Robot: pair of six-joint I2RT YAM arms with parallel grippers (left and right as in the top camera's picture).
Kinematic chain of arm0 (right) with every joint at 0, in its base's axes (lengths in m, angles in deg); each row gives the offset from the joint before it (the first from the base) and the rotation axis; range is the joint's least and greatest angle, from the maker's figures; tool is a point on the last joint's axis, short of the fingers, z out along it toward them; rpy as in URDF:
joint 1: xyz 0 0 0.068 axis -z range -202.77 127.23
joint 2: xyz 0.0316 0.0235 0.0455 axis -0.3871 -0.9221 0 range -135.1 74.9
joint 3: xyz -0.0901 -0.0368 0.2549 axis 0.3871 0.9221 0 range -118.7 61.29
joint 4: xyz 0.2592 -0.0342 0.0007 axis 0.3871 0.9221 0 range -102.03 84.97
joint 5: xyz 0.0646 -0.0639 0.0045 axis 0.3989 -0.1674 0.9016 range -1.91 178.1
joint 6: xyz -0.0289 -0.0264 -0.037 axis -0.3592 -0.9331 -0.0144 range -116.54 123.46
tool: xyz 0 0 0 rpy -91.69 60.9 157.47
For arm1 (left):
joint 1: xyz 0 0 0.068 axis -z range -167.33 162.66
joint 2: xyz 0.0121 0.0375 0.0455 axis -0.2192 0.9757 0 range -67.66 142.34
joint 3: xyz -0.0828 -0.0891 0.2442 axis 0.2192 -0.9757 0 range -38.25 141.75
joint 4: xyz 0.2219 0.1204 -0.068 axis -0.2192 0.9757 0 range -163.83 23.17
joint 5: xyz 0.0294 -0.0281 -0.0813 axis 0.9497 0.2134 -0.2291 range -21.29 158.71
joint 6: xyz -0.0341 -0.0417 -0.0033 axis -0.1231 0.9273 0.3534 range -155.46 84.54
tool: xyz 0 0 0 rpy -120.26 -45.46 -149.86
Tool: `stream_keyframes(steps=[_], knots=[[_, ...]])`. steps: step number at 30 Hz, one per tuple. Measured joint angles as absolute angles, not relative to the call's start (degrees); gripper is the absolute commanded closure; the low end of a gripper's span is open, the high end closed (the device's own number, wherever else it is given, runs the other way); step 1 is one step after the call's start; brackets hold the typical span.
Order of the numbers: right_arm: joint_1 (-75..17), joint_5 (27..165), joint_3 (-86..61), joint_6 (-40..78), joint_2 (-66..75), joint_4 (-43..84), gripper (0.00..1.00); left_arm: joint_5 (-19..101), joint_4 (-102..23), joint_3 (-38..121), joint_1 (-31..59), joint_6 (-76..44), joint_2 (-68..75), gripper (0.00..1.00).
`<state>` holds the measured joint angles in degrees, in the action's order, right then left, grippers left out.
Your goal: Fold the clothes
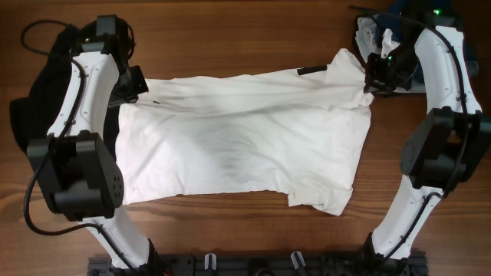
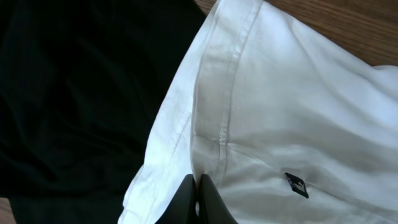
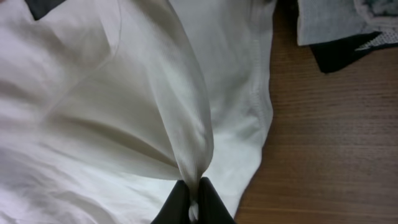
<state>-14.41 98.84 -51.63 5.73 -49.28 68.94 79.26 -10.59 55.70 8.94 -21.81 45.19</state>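
A large white garment [image 1: 245, 142] lies spread flat across the middle of the table, plain side up. My left gripper [image 1: 140, 83] is shut on its far left corner; in the left wrist view the fingers [image 2: 197, 190] pinch the white cloth [image 2: 280, 112] beside a hem seam. My right gripper [image 1: 376, 75] is shut on the far right corner, where a raised fold of white fabric [image 3: 186, 124] runs down into the closed fingertips [image 3: 193, 198]. A plain black garment [image 1: 42, 92] lies at the left under the left arm and fills the left of the wrist view [image 2: 74, 93].
A heap of small navy-blue and pale garments [image 1: 387, 27] sits at the far right corner, with its edge in the right wrist view [image 3: 329, 25]. Bare wooden table [image 1: 245, 31] shows behind and in front of the white garment. A small black tag [image 2: 296, 185] sits on the white cloth.
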Motion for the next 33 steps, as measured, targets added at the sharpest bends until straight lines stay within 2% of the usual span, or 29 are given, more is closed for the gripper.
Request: stream_keyframes(steps=[2,3,4,6,7,8,10,15,20,26,33], knots=[[-14.4,98.2,-51.4,5.8,-49.3,68.9,0.95,79.3,-10.4,55.7,8.9,-21.8,45.2,0.93],[-14.4,98.1,-51.1,5.8,-49.3,68.8,0.93,79.3,-10.4,55.7,8.9,-21.8,45.2,0.87],[-14.4,98.0,-50.7,5.8,-49.3,68.7,0.83,79.3,-10.4,55.7,8.9,-21.7,45.2,0.76],[-14.4,97.7,-49.5,6.3,-49.3,68.6,0.60,79.3,-10.4,55.7,8.9,-21.8,45.2,0.47],[-14.4,97.4,-48.9,6.1,-49.3,68.5,0.53,79.2,-10.4,55.7,8.9,-21.8,45.2,0.34],[-14.4,97.2,-48.5,6.1,-49.3,68.5,0.45,79.1,-10.4,55.7,8.9,-21.5,45.2,0.26],[-14.4,96.7,-47.8,6.1,-49.3,68.3,0.41,79.1,-10.4,55.7,8.9,-21.3,45.2,0.18],[-14.4,96.5,-47.7,6.4,-49.3,66.1,0.40,79.1,-10.4,55.7,8.9,-21.4,45.2,0.11],[-14.4,96.8,-47.7,5.7,-49.3,61.9,0.42,79.1,-11.3,55.7,8.9,-21.4,45.2,0.09],[-16.2,97.0,-48.5,3.2,-49.3,48.5,0.55,78.5,-15.0,55.7,8.9,-21.4,45.2,0.08],[-22.7,96.9,-48.7,3.0,-50.9,38.2,0.59,77.0,-16.2,55.7,8.9,-21.4,45.2,0.07]])
